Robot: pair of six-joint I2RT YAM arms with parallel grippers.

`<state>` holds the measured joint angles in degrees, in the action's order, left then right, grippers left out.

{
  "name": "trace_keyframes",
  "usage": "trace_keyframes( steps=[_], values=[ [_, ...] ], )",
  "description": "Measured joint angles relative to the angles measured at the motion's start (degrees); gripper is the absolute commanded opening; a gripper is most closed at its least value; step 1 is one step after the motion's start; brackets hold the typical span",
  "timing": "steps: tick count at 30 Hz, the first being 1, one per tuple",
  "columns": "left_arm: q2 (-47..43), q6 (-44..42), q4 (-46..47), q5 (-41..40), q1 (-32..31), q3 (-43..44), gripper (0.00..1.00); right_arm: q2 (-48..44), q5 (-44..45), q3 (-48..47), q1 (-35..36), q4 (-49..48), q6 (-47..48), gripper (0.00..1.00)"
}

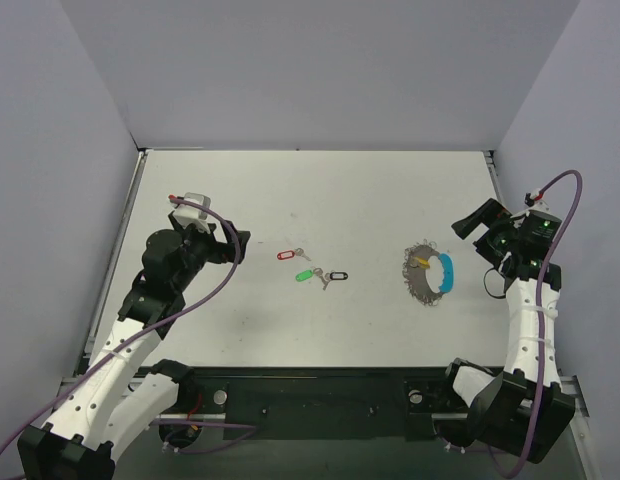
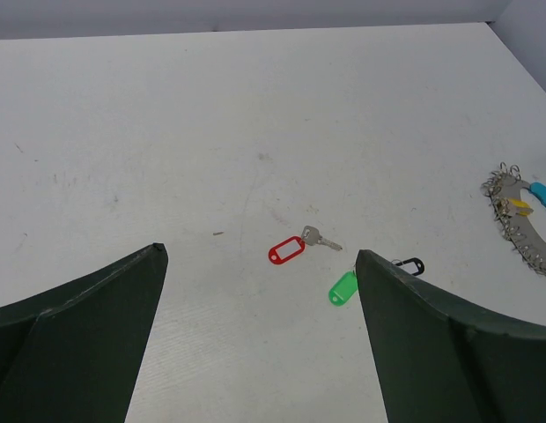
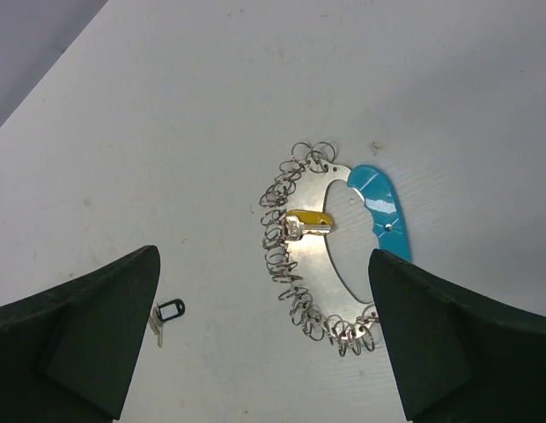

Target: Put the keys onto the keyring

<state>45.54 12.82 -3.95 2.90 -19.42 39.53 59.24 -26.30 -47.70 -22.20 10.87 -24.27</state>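
Both hands are wide open and empty: left hand is aimed at the keys, right hand is aimed at the keyring. Count: one keyring, three keys on the counter, well apart from it on my left-arm side: red-tag key, green-tag key, black-tag key. I'd start with the red-tag key since it lies clear of the other two, and pinch the tag so the key's hole stays exposed.

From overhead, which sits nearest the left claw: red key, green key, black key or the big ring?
1. Red-tag key, just right of the left claw.
2. Green-tag key, table middle.
3. Black-tag key, right of green.
4. Keyring, far right.
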Motion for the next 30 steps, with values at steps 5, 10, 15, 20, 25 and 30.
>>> trace_keyframes(
  steps=[5,10,15,20,25,30],
  values=[
    [0.00,0.00,-0.17,0.02,0.00,0.00,0.99,-0.07,-0.15,0.00,0.00,0.00,0.07,1.00],
    [0.00,0.02,-0.17,0.22,0.00,0.00,0.99,-0.07,-3.08,0.04,0.07,-0.50,1.84,1.00],
    [0.02,0.33,-0.17,0.94,0.00,0.00,0.99,-0.57,-11.21,2.03,1.49,-1.62,11.50,1.00],
    [0.15,2.01,-0.04,2.62,0.00,0.00,0.98,-2.49,-13.68,3.98,8.85,3.26,26.95,1.00],
    [2.16,5.20,0.46,5.33,0.09,0.00,0.99,-3.34,-15.32,3.80,15.43,9.18,39.43,1.00],
    [5.31,9.16,0.55,8.48,0.72,0.00,0.98,-1.27,-15.47,2.45,18.53,14.60,46.69,1.00]
  ],
)
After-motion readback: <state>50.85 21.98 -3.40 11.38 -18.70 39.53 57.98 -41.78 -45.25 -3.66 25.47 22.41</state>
